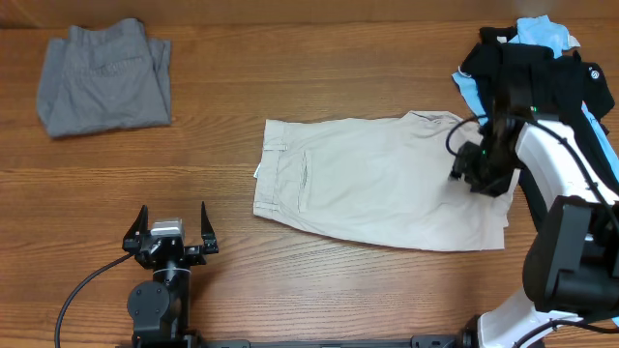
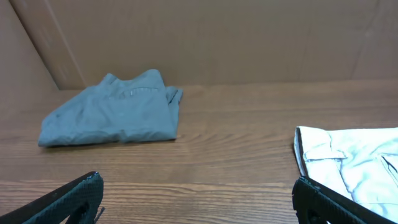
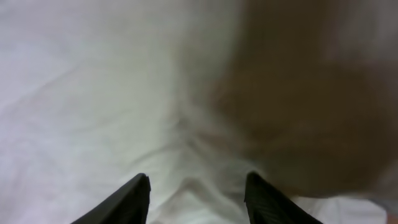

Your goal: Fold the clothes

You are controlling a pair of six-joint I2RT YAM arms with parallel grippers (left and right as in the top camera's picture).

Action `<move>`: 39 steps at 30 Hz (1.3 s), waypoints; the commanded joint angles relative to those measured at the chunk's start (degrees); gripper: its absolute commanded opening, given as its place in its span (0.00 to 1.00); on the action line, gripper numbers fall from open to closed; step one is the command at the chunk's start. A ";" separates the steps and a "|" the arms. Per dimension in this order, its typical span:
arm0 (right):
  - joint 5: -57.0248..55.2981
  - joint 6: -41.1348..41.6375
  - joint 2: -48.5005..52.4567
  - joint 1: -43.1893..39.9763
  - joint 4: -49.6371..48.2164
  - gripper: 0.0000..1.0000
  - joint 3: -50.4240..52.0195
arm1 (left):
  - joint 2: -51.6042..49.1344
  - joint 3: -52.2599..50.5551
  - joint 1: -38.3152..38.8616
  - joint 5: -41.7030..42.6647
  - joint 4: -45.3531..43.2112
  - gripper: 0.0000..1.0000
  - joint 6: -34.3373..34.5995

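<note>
Beige shorts [image 1: 377,184] lie flat in the middle of the table, waistband to the left. My right gripper [image 1: 474,179] is down on their right end. In the right wrist view its fingers [image 3: 196,186] are apart, with a raised ridge of the pale cloth [image 3: 93,93] between them. My left gripper [image 1: 172,230] is wide open and empty near the front edge, left of the shorts. The left wrist view shows its fingers [image 2: 196,199] over bare wood, with the shorts' waistband [image 2: 354,162] at the right.
A folded grey garment [image 1: 104,77] lies at the back left and also shows in the left wrist view [image 2: 112,115]. A pile of black and light-blue clothes [image 1: 542,58] sits at the back right, behind the right arm.
</note>
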State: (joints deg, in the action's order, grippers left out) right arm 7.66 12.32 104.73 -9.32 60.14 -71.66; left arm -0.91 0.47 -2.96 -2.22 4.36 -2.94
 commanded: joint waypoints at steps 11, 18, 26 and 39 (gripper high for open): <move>-3.98 8.28 -2.49 -12.90 1.31 0.80 3.26 | 0.61 -0.20 0.39 -0.52 -0.17 1.00 0.76; -3.87 9.18 -5.84 -12.37 11.10 0.95 -8.70 | 0.61 -0.20 0.39 -0.52 -0.17 1.00 0.76; 4.26 6.97 -14.25 -11.32 15.56 1.00 -12.96 | 0.61 -0.20 0.39 -0.52 -0.17 1.00 0.76; 14.40 4.00 -35.12 -5.90 20.65 1.00 -12.96 | 0.61 -0.20 0.37 -1.20 -0.33 1.00 0.68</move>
State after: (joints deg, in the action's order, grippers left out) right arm 19.07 17.30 71.55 -16.62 79.59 -83.40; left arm -0.91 0.47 -2.96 -2.26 4.32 -2.94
